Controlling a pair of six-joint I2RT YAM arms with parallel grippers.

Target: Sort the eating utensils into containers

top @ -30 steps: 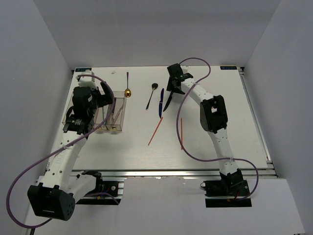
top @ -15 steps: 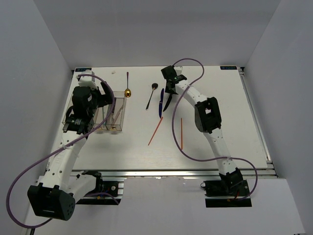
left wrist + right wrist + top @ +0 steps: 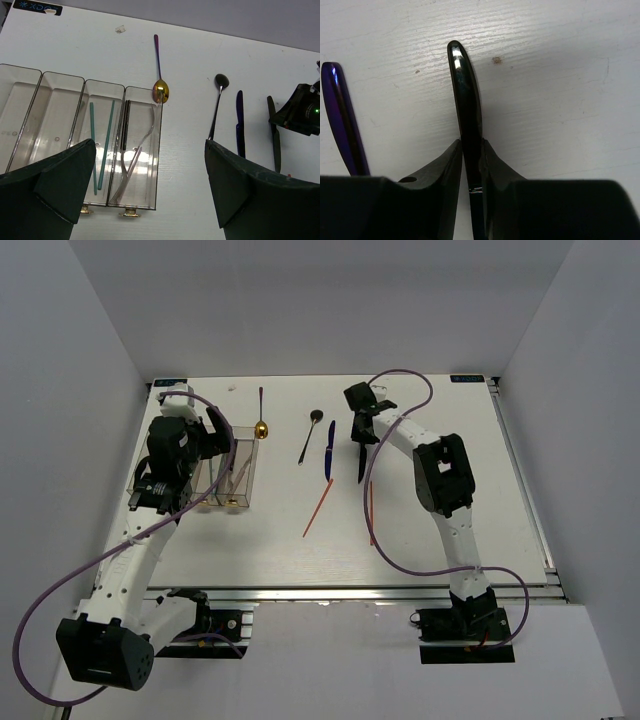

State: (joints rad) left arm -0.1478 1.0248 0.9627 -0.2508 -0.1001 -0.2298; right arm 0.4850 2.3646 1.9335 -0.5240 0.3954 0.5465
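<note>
The right fingers (image 3: 447, 167) are clamped on the black knife (image 3: 465, 85), its rounded end reaching out over the white wood-grain surface (image 3: 250, 540), near the blue knife (image 3: 340, 115). The left fingers (image 3: 60, 170) stand wide apart above the four joined bins (image 3: 83, 115), which hold teal chopsticks (image 3: 92, 145) and forks (image 3: 131, 162). Pale grey walls (image 3: 300, 300) enclose the surface on three sides.

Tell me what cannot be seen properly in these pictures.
Right wrist view: the black knife beyond its rounded end, hidden between the right gripper's fingers; the blue knife's lower part, behind the gripper body.
Left wrist view: the left bins' near ends, covered by the left gripper's finger.
Top view: the bins' left side, under the left arm.
</note>
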